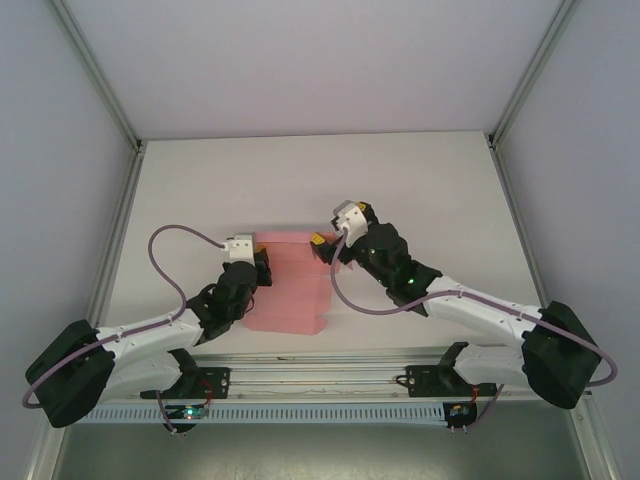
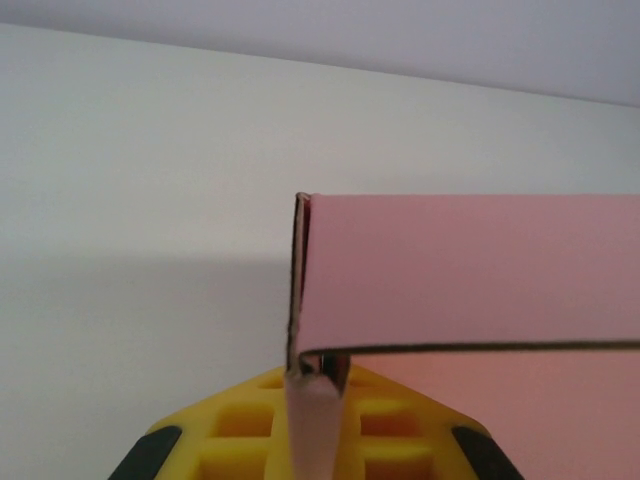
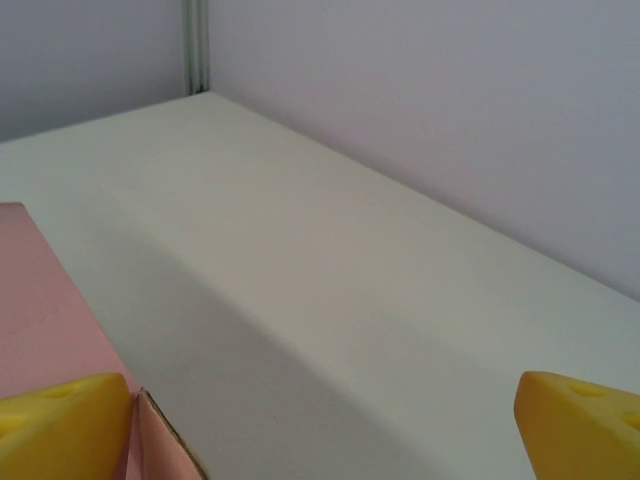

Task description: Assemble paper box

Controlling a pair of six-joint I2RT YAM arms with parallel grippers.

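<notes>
Our left gripper [image 1: 262, 262] is clamped on the left wall of the paper box [image 1: 292, 290]; our right gripper [image 1: 322, 243], fingers spread, is at its far right corner.

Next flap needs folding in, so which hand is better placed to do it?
Right. The right hand is open at the right edge of the box, free to push; the left hand is shut on its left edge, likely needed as the hold.
</notes>
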